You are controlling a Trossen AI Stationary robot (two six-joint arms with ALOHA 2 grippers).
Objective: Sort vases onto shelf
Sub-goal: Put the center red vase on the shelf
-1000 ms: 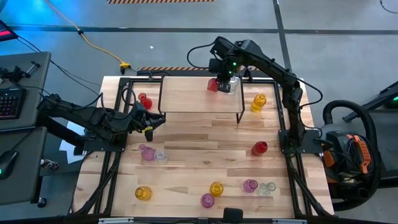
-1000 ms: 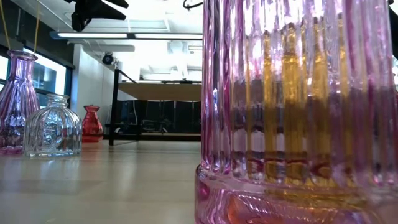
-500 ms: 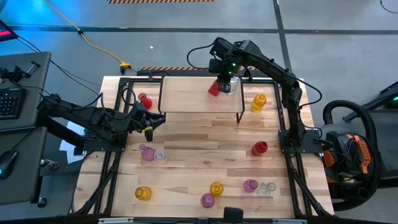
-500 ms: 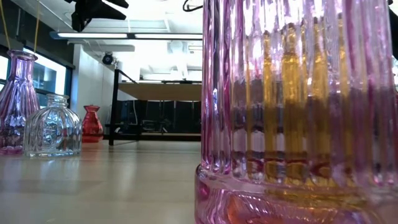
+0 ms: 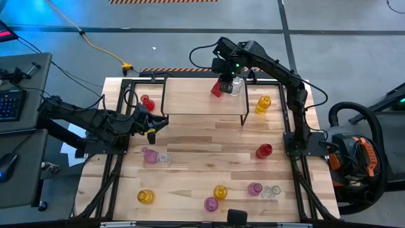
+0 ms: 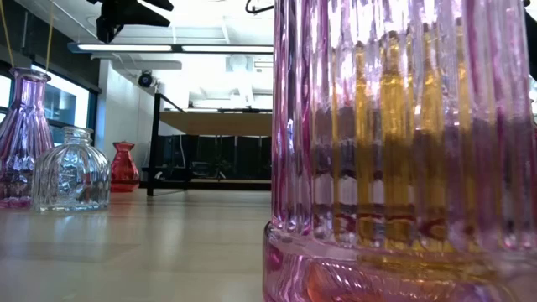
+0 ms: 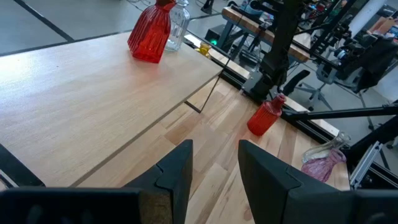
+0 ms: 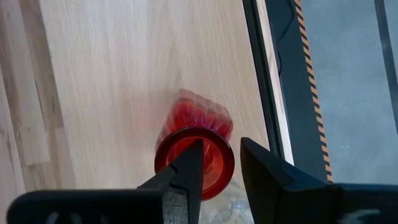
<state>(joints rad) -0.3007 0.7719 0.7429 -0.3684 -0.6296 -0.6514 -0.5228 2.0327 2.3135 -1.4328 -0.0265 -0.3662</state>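
My right claw (image 8: 216, 163) hangs over the shelf (image 5: 190, 98), fingers parted, straddling the red vase's (image 8: 196, 146) rim without clamping. The vase stands on the shelf, leaning (mouth toward me), long axis off vertical, beside a clear vase (image 5: 237, 87).
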